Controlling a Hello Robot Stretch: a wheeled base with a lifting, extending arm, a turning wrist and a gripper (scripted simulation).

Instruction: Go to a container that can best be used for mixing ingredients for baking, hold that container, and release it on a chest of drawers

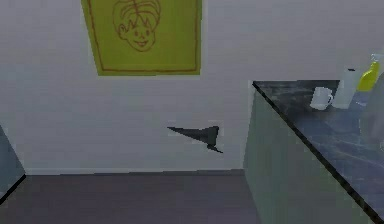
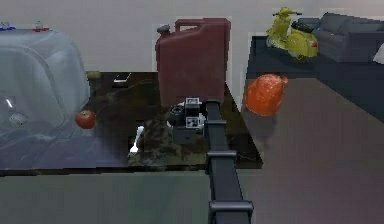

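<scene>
In the arm side view, a dark marbled counter is spreading under the claw and away to its left. Well to the left of the claw, a large clear rounded container is sitting on that counter, reaching to the picture's left edge; its shape suits a mixing vessel, though its outline is hazy. Between it and the claw, closer to the container, a small red round thing is resting on the countertop. Just left of the claw and slightly nearer the robot, a thin white utensil is lying on the dark top. The claw itself is hanging over the counter at the far end of the dark square arm, which is rising from the bottom edge. With the countertop and other things behind it, I cannot tell whether it is holding anything. Directly beyond the claw, a tall red canister with a handle on top is standing upright; whether the two are touching cannot be told. To the right of the claw, past the counter's corner, an orange balloon is floating in the air. Farther right and farther out, a yellow toy scooter is standing on a dark surface beside a grey sofa. In the forward view, a yellow poster with a line drawing is hanging on the wall, and at the right a counter is carrying a white mug, a pale bottle and a yellow bottle.
</scene>
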